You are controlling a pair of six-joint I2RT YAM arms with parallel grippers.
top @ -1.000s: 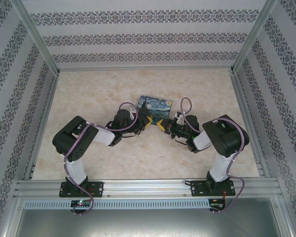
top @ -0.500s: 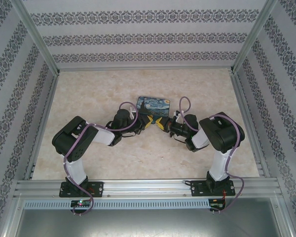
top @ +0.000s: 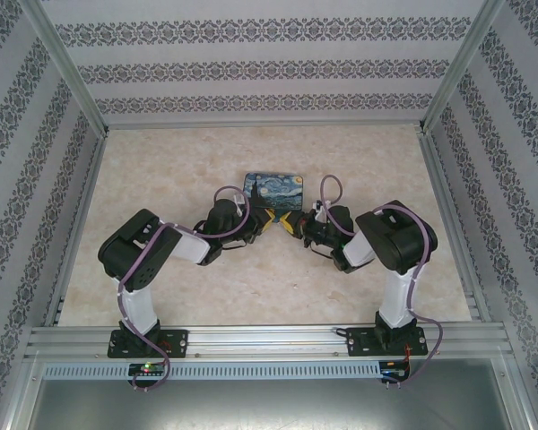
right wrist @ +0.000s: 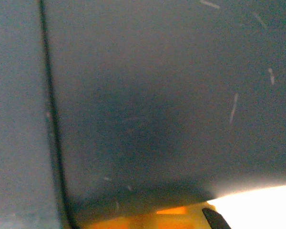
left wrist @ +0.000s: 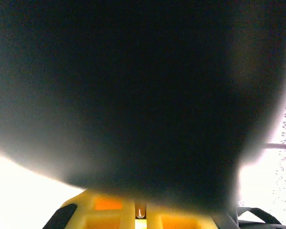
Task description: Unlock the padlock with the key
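The left gripper (top: 267,221) and right gripper (top: 294,225) are facing each other beside the tin (top: 278,187), both clenched (on what, I cannot tell); unlocking is looking unfinished.

Right arm swings in

The black right arm (top: 390,240) and its yellow-fingered right gripper (top: 293,223) moved toward the table's left edge. The dark blue Starry Night-print rectangular tin (top: 278,186) slid slightly left too.
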